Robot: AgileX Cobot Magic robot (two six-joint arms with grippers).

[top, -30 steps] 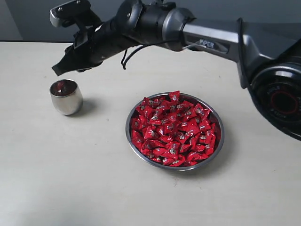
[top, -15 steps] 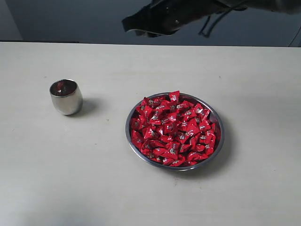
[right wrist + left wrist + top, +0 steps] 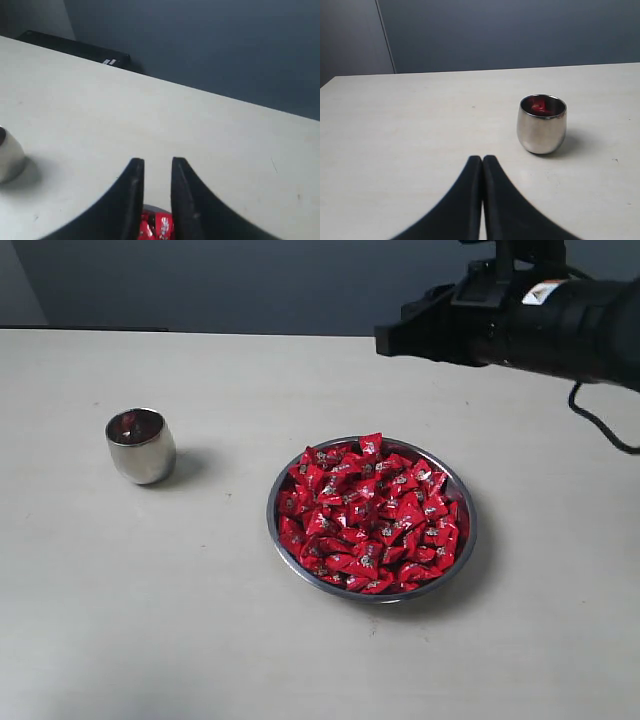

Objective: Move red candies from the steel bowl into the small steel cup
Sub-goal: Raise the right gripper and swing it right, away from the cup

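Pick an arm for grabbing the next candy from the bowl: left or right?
Right. The right gripper hangs by the steel bowl, jaws parted and empty, with red candies showing between its fingers. The left gripper is shut and faces the small steel cup, with the bowl outside its view.

The exterior camera looks down at an angle on the pale tabletop (image 3: 180,630), covering the small rounded steel cup (image 3: 140,446) and the wide steel bowl (image 3: 372,598). The left wrist camera sits low, close to that cup; the right wrist camera, higher, catches only a sliver of it.
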